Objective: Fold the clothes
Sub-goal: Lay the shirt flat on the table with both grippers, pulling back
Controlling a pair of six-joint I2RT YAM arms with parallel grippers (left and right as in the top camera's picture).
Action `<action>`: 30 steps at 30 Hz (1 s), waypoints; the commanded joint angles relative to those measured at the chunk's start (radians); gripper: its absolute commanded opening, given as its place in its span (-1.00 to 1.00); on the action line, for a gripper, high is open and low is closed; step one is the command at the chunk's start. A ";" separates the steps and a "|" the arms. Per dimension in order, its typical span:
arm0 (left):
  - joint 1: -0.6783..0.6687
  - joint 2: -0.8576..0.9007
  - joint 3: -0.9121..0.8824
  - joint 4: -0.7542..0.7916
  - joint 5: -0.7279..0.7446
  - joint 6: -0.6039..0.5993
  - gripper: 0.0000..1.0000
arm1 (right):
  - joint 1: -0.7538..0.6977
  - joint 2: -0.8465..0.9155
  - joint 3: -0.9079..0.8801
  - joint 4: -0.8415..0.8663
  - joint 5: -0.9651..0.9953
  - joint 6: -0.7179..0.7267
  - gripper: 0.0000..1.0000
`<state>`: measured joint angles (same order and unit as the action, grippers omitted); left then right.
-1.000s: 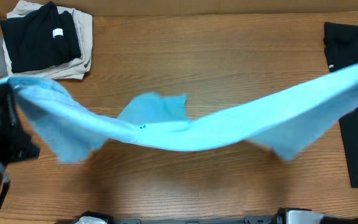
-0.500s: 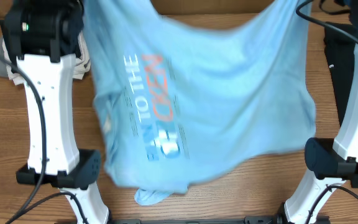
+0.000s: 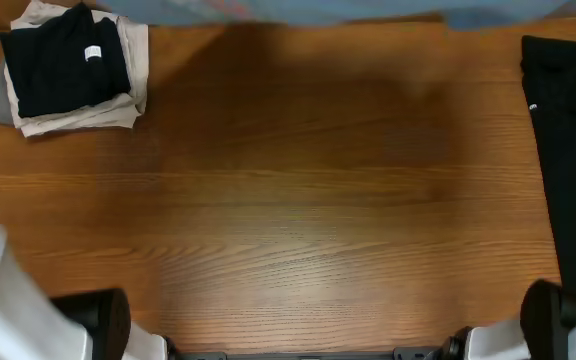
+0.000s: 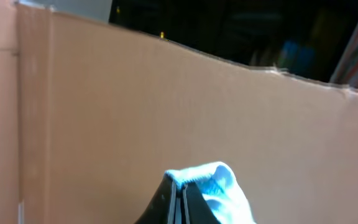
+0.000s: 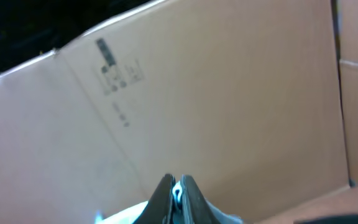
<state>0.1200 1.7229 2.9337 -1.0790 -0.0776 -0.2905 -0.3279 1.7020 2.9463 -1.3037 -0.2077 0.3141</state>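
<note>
The light sky-blue T-shirt [image 3: 298,10] shows only as a blurred strip along the top edge of the overhead view; the rest is out of frame. In the left wrist view my left gripper [image 4: 180,186] is shut on a bunched blue edge of the shirt [image 4: 219,183], facing a cardboard wall. In the right wrist view my right gripper [image 5: 177,186] is shut on a thin fold of the shirt [image 5: 123,216], also facing cardboard. Both gripper tips are out of the overhead view.
A folded stack of black, beige and grey clothes [image 3: 68,70] lies at the back left. A black garment [image 3: 568,150] lies along the right edge. The arm bases [image 3: 28,320] [image 3: 558,325] sit at the front corners. A cardboard wall [image 4: 166,106] stands behind the table.
The shirt, hanging spread over the table half a second ago, has swung up and back until only its edge shows at the top. Both grippers are out of the overhead frame.
</note>
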 commanded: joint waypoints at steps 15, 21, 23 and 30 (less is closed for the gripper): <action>0.004 0.456 -0.313 -0.611 0.292 0.070 -0.90 | 0.067 0.256 -0.665 -0.232 -0.064 -0.050 -0.92; 0.004 0.380 -0.319 -0.611 0.367 0.102 -0.92 | 0.045 0.215 -0.789 -0.276 -0.002 -0.014 -0.92; 0.003 0.328 -0.328 -0.611 0.367 0.104 -0.91 | 0.031 0.190 -0.801 -0.284 -0.002 -0.013 -0.92; -0.011 0.101 -0.562 -0.611 0.374 0.124 -0.91 | 0.017 0.109 -0.818 -0.390 0.074 -0.011 -0.92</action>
<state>0.1192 1.9106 2.4783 -1.6840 0.2760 -0.2039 -0.3107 1.8793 2.1456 -1.6779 -0.1844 0.2947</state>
